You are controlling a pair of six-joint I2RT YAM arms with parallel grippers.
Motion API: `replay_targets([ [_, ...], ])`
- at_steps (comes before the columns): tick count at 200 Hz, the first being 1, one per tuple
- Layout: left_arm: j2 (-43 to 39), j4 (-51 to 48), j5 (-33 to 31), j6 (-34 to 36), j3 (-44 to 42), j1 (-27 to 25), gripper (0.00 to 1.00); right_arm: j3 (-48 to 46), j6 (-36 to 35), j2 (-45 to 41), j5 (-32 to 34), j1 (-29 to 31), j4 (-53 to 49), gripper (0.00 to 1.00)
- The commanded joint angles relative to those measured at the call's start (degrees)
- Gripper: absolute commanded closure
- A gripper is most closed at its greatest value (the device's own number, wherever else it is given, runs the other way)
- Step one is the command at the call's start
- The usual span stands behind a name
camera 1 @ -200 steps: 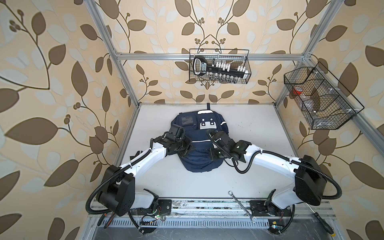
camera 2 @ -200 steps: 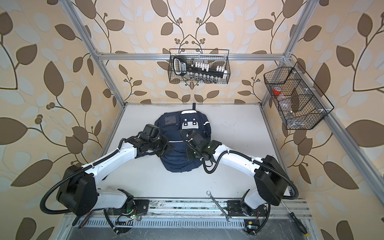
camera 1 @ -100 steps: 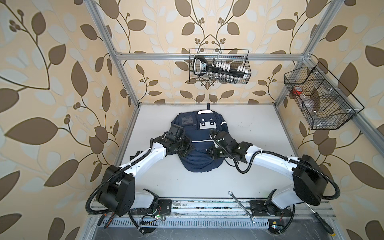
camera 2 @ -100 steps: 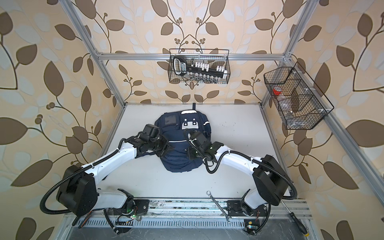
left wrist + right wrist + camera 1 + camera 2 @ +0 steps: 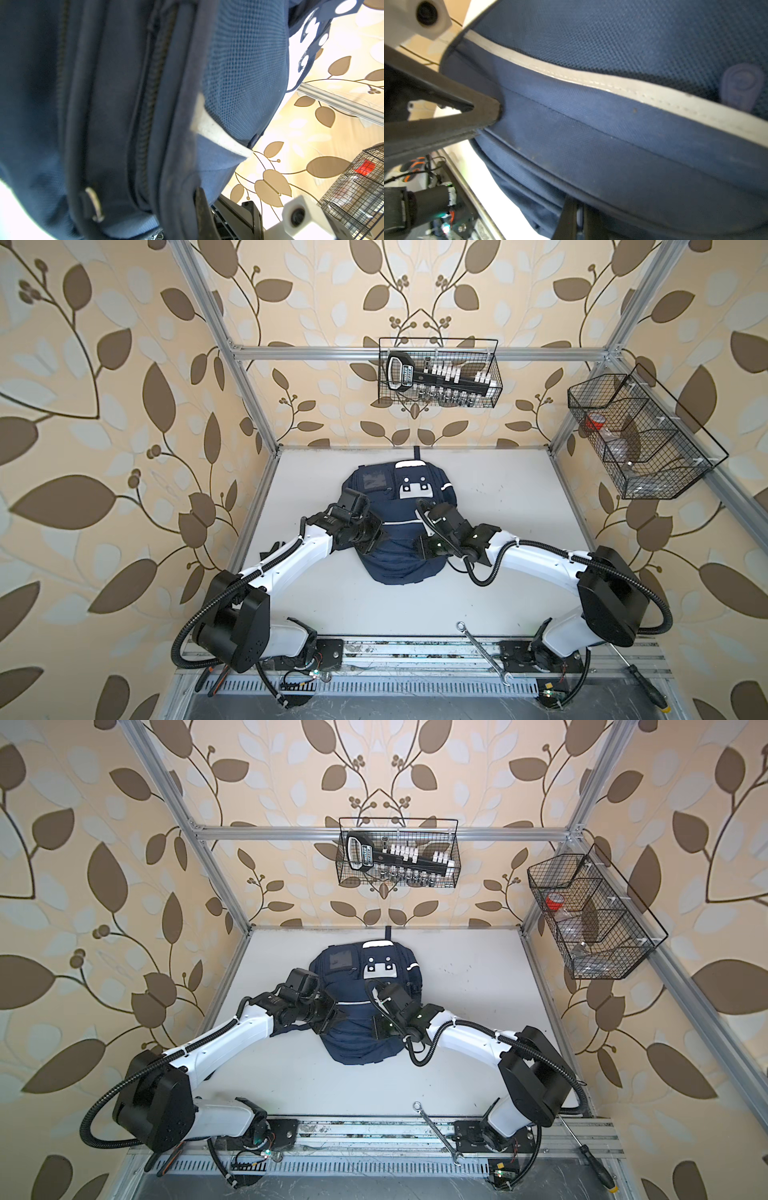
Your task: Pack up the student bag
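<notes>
Navy woven fabric, coarse-grained with a mesh panel: student bag, rounded, lying front-up mid-table on the white table, top loop toward the back wall. Trim: grey-white reflective stripe, corded piping, coil zip.

Left gripper: dark wedge-shaped fingers together, tip touching the bag's left side just beside the stripe.

Right gripper: jaws together against the right side; whether fabric is pinched cannot be told.

Surroundings: black wire baskets on the walls, steel spanner on the front rail.

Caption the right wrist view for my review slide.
Right gripper closes against the navy student bag near its white stripe.
</notes>
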Motion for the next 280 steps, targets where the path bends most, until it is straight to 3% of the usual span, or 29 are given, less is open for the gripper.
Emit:
replay_targets([
  [1,-1.59,2.69,0.62,2.02,0.63,-0.03,1.0,-0.68,-0.91,-0.53,1.3,-0.07,-2.05,1.0],
  [43,-2.08,-0.79,0.27,4.69,1.98,2.29,1.0,-0.59,-3.01,-2.89,7.65,-1.25,-7.74,1.0],
  [90,-3.38,-4.43,1.88,9.21,3.08,10.03,1.0,-2.93,-6.34,-6.88,9.45,-9.03,-11.95,1.0],
  [118,-1.63,-5.59,2.9,12.35,4.02,15.17,1.0,-3.22,-7.36,-9.56,9.84,-10.56,-14.28,1.0],
  [148,1.51,-7.05,0.61,16.17,7.49,18.34,1.0,-3.88,-6.22,-12.68,6.24,-9.62,-15.37,1.0],
  [188,5.19,-6.06,1.41,17.93,10.97,18.54,1.0,0.2,-2.38,-12.42,4.99,-2.85,-16.15,1.0],
  [206,4.64,-6.04,0.89,17.81,10.47,17.79,0.67,4.0,-0.9,-10.42,6.13,0.21,-16.6,1.0],
  [218,2.99,-7.44,-0.14,18.15,10.11,17.14,0.54,6.23,-0.19,-9.1,6.84,1.74,-16.78,1.0],
  [280,-10.76,-10.74,3.39,14.11,4.23,15.58,0.39,11.57,0.31,-5.36,9.65,5.66,-17.3,1.0],
])
